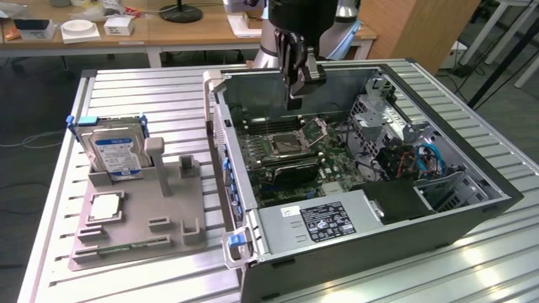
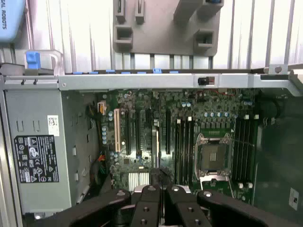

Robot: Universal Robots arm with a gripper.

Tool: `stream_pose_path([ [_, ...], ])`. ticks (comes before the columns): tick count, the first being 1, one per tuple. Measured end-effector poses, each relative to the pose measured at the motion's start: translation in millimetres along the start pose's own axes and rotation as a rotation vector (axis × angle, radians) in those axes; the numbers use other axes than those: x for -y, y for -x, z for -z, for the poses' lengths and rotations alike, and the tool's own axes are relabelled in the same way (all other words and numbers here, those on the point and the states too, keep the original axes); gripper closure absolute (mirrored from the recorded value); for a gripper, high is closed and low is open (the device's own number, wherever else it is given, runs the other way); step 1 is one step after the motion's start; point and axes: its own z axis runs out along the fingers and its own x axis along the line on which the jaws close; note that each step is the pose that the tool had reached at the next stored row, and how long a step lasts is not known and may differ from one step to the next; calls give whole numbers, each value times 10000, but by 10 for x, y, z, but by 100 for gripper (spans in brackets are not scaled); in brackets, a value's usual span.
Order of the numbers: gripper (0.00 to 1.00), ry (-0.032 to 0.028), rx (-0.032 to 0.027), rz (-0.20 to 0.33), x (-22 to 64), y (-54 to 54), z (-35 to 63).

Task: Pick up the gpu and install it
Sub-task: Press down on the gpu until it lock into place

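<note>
One hard drive (image 1: 115,153) beside case (image 1: 471,208)

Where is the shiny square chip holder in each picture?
Exterior view: the CPU socket sits on the motherboard in the middle of the open case.
Wrist view: the CPU socket lies between two banks of memory slots.
Shared landmark: the power supply's black label.
</note>
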Motion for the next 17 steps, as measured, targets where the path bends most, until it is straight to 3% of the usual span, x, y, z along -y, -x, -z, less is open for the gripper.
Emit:
stream_pose_path([
  [1,89,2,-2,0,0,0,1],
  [2,89,-81,1,1,-1,0,-11],
  [17,89,-71,4,-1,16,-1,-15],
])
